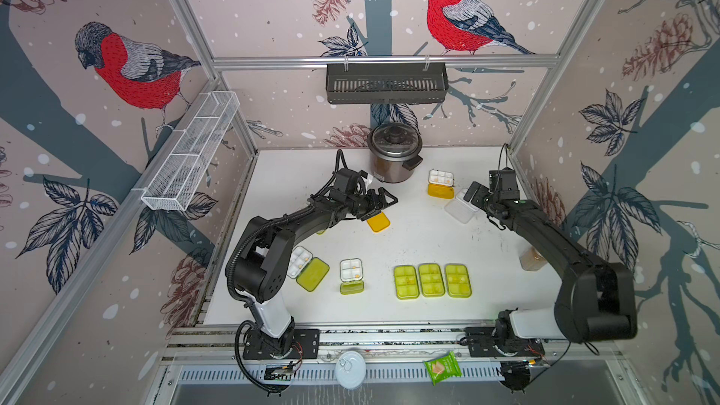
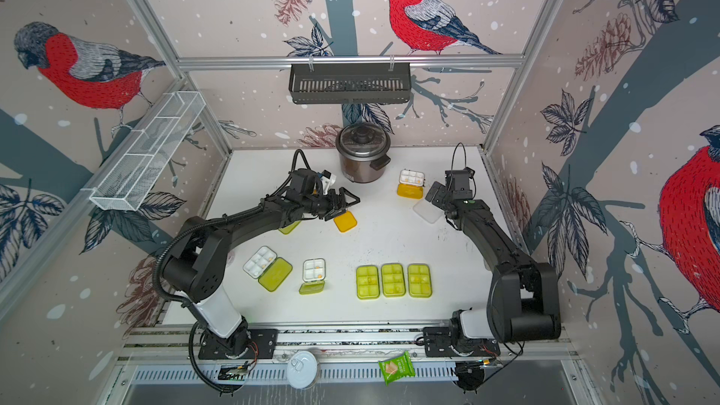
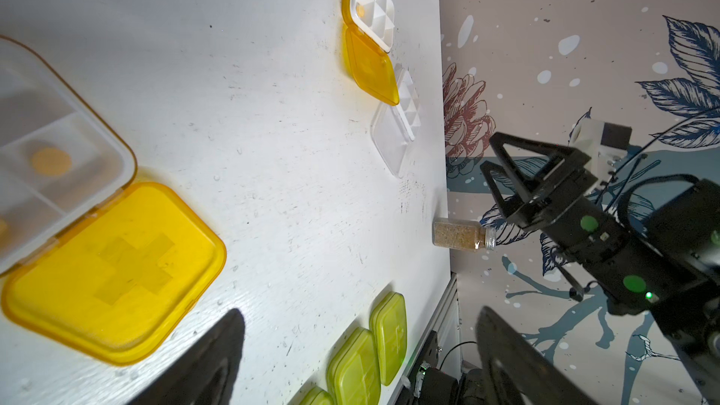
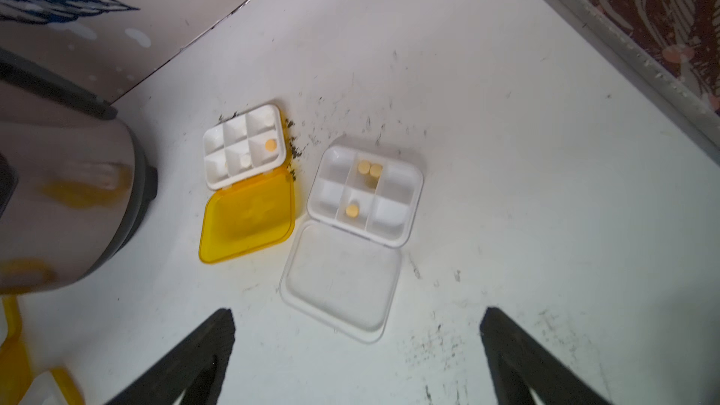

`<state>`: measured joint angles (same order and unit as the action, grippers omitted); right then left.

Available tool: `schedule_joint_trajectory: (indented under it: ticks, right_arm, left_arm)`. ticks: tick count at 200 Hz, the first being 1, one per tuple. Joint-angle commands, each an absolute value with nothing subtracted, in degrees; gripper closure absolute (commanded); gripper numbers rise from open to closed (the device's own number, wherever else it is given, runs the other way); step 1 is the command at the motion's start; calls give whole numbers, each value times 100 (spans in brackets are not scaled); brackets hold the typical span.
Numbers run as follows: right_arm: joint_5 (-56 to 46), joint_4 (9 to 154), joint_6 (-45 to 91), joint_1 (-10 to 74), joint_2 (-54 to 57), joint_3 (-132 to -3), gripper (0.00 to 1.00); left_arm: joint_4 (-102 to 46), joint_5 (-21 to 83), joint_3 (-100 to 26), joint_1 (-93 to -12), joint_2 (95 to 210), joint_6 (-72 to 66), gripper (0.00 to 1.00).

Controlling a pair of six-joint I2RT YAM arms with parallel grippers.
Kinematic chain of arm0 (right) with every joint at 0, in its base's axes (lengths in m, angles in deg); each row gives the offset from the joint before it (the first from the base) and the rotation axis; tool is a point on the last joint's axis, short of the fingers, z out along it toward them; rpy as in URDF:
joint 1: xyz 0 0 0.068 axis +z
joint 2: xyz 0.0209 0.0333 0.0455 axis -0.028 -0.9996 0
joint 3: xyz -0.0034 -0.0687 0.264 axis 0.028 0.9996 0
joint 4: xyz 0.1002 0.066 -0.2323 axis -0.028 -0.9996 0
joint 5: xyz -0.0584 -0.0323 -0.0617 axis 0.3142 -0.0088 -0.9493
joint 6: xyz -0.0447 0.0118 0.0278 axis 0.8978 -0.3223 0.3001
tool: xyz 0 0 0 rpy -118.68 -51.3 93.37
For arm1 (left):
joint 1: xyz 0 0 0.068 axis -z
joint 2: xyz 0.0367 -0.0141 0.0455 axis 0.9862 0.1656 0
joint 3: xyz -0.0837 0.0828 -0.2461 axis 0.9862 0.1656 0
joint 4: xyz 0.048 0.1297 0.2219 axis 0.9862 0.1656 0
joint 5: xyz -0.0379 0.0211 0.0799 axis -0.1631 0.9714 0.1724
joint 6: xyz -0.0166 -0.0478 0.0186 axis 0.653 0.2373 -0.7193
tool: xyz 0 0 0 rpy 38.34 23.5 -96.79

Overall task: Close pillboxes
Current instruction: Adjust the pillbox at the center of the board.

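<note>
White tabletop (image 1: 428, 239), bird-print walls (image 1: 128, 68) all round. Three lime-green pillboxes (image 1: 431, 280) sit shut in a row, near centre. Near left, two lime-lidded pillboxes (image 1: 311, 274) lie open. The left gripper (image 1: 385, 202), jaws spread wide and empty, hovers over an open orange-lidded pillbox (image 3: 113, 266). Far right, the right gripper (image 1: 472, 193), jaws apart, holding nothing, hangs above an open clear-lidded pillbox (image 4: 346, 259), just beside a second orange-lidded pillbox (image 4: 245, 188), also open.

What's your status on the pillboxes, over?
Left gripper and right gripper open, holding nothing. Three lime-green plastic pillboxes shut in a row; clear-lidded white pillbox ahead of right gripper lies open, orange-lidded one beside it too. Nothing blocking it.
</note>
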<state>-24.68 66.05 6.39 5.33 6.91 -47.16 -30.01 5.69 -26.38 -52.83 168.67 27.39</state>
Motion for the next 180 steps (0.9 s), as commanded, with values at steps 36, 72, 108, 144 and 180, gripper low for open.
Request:
schedule_joint_trajectory:
  ticks: [36, 72, 108, 144, 180]
  right_arm:
    - [-2395, 6638, 577, 122, -918, -5973, 5]
    - [-2411, 6521, 711, 51, -1612, -6479, 7]
    - [-2513, 6253, 810, -29, -2248, -7003, 7]
    - [-2594, 6073, 956, -48, -2650, -7342, 8]
    - [-2642, 6016, 1000, -68, -2821, -7419, 8]
  left_arm:
    - [-3238, 453, -2621, -5294, 16837, 2803, 8]
    - [-3296, 421, -2619, -5298, 16823, 2837, 8]
    - [-3360, 342, -2596, -5299, 16882, 2899, 8]
    - [-3372, 346, -2599, -5296, 16875, 2899, 8]
    - [-3377, 328, -2596, -5298, 16891, 2910, 8]
